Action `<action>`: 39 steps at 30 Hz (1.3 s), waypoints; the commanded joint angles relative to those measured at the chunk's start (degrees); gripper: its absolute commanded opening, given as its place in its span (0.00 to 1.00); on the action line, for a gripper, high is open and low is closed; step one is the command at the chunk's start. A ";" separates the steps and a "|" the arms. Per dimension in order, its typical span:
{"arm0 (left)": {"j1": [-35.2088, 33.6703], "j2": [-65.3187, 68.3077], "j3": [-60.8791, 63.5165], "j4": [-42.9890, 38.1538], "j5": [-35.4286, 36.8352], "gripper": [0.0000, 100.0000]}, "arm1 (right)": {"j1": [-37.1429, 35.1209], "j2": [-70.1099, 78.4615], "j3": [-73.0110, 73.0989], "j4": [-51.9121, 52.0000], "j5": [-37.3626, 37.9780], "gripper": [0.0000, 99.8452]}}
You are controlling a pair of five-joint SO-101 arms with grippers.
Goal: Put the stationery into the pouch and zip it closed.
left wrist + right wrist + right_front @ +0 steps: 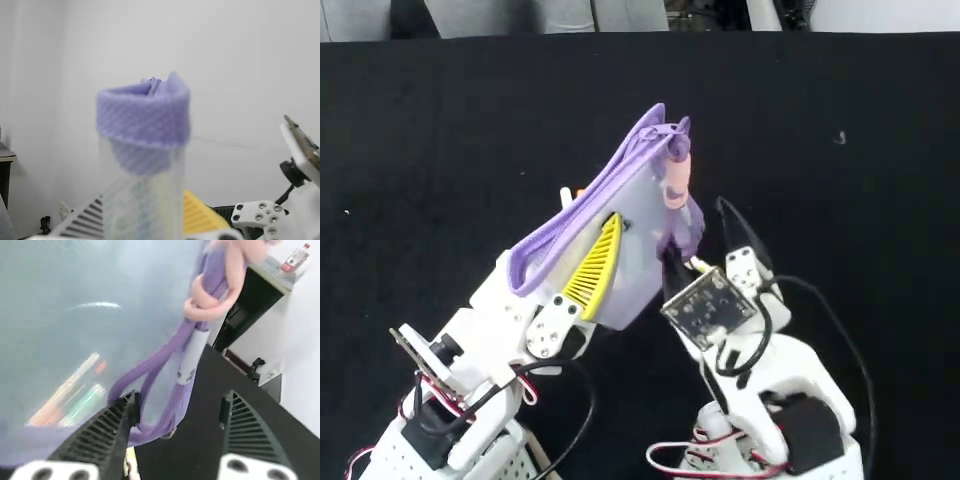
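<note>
Stationery point(70, 395) lies inside the pouch point(620, 230), which the left gripper point(603, 262) clamps and holds raised. The zipping step appears to be in hand. The right gripper point(179, 402), fingers spread, needs to close on the pull cord point(212, 307).

Matte black cloth-covered table point(440, 150) spreading across the scene, tiny pale speck point(839, 138) on it toward 2 o'clock, plain white wall point(240, 60) beyond, dark cabinet point(248, 302), small red-banded plastic bottle point(293, 259) standing on top.
</note>
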 commanded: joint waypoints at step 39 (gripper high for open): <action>-0.57 -0.53 0.04 -0.26 0.53 0.03 | 2.99 0.66 -0.92 -2.29 2.73 0.28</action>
